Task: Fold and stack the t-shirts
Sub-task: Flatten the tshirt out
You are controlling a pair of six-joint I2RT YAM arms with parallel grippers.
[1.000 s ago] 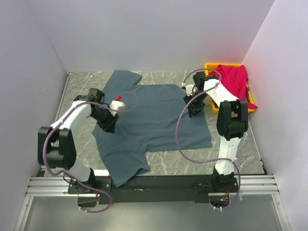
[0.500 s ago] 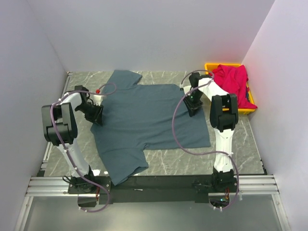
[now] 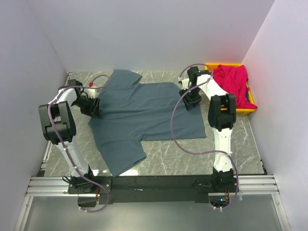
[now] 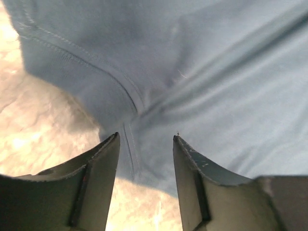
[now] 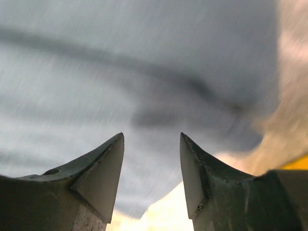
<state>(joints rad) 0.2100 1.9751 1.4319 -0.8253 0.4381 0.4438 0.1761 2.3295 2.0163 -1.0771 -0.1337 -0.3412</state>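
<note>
**Two hands spread, one at each side edge of the blue-grey shirt**

Both arms are reaching out over the bench (image 3: 231, 144). The blue-grey t-shirt (image 3: 144, 115) lies spread flat between the two hands.

My left hand (image 4: 146, 139) is low over the shirt's edge with its fingers apart and nothing pinched between them. Just ahead of the fingertips, a stitched seam (image 4: 132, 96) curves down the cloth and runs into the gap. Bare marble shows off to the hand's left and under its left finger. Cloth fills everything ahead and to the right.

My right hand (image 5: 151, 137) is also spread, with a clear gap between the fingers. Its wrist view is blurred, but I can make out grey-blue cloth ahead of and beneath the tips. The cloth's edge falls away to the hand's right, where pale bench shows. I can't tell from either wrist view whether the fingertips touch the fabric.

From the top view, one sleeve lies beyond the left hand, towards the back wall. The other trails back towards the arm bases.

The red t-shirt (image 3: 233, 81) is bunched up in the yellow bin (image 3: 210, 66). It sits just beyond the right hand on its outer side and spills over the bin's rim.
</note>
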